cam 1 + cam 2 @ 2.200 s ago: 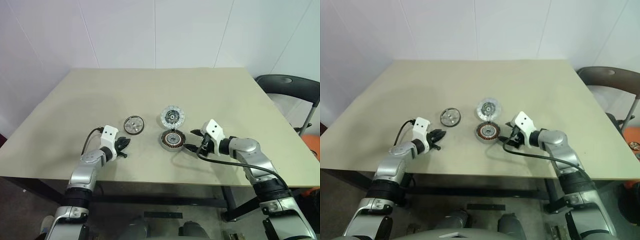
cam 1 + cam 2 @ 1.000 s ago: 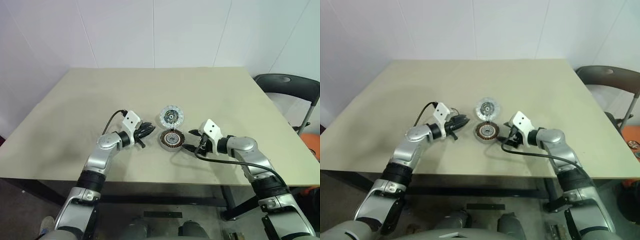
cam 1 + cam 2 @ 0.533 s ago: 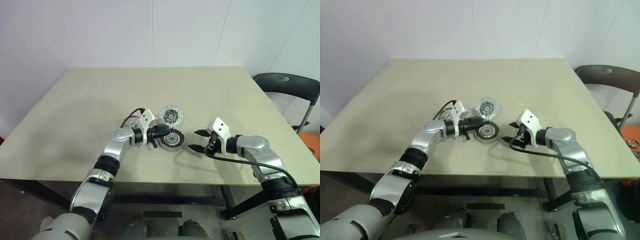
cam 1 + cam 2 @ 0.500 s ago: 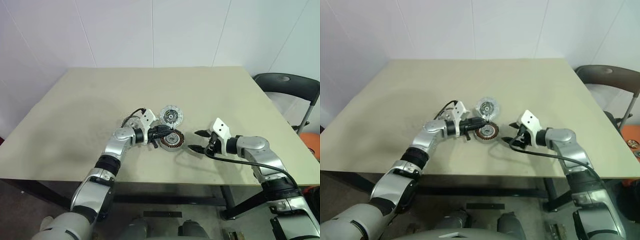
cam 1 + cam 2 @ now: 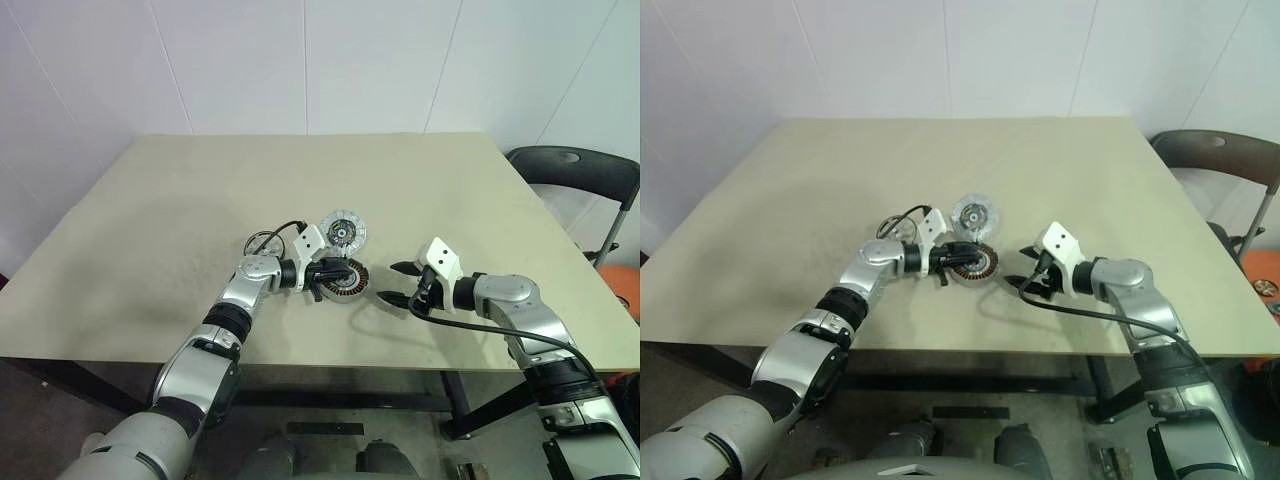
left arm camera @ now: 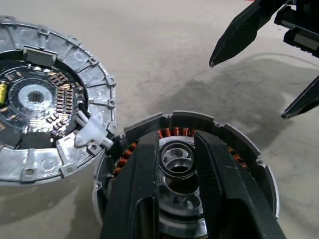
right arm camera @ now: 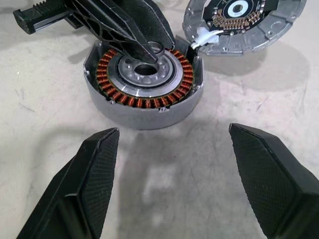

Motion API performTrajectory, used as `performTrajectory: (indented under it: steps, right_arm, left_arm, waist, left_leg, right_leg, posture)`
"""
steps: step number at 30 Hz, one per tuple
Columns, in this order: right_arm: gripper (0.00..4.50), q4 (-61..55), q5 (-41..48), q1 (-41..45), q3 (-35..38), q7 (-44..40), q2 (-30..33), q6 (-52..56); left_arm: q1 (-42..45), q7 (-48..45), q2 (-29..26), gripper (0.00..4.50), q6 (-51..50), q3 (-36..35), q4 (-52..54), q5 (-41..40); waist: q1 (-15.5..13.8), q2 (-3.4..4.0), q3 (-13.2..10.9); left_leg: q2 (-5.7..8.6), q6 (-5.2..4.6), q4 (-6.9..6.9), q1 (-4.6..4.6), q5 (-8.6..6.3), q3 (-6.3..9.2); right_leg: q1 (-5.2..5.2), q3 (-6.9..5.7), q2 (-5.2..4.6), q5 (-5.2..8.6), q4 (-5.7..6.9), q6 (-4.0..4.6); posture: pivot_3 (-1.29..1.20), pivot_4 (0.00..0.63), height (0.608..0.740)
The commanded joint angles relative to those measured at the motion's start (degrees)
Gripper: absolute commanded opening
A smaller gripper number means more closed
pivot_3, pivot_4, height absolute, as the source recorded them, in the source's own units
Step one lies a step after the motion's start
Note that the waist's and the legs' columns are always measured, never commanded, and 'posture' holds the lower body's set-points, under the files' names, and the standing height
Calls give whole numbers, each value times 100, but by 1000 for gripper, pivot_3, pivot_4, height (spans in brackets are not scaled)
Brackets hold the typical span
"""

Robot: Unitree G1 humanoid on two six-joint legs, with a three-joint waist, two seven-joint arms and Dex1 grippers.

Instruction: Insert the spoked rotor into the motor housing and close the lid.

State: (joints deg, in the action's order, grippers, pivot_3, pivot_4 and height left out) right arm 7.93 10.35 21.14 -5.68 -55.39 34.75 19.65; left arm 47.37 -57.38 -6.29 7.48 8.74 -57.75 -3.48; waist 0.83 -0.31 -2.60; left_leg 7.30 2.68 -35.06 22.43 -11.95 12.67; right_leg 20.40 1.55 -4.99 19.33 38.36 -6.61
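Rotor (image 6: 177, 160) lies on the table left of the housing; the left claw's two fingertips are over the silvery centre of the housing (image 7: 143, 84). Housing rests on the table (image 5: 150, 230) mid-width, nearer the front edge. Lid (image 5: 343, 232) lies face-up touching the housing's far rim. Right claw (image 7: 169, 139) hangs just beside the housing on its right, fingers spread wide, holding nothing. Count: one rotor, one housing, one lid. Wrist views show the copper windings and the left claw's fingertips; head views show both arms and a chair (image 5: 580, 175) off the table's right side.
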Motion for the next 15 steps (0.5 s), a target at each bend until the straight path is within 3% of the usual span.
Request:
performTrajectory:
  steps: [1,15]
  right_arm:
    - [3719,-297,90,41,137,45,29,1]
    - [3719,-362,81,-8,132,117,37,45]
  left_arm:
    - [190,-63,12,726,173,-18,-33,71]
    - [212,-46,27,726,216,-41,-132,192]
  waist:
    - [0,0,0]
    - [4,-1,0]
  left_leg:
    - [0,0,0,0,0,0]
    - [0,0,-1,0,0,0]
  right_leg:
    - [0,0,0,0,0,0]
    - [-1,0,0,-1,0,-1]
  posture:
    - [0,0,740]
    - [0,0,740]
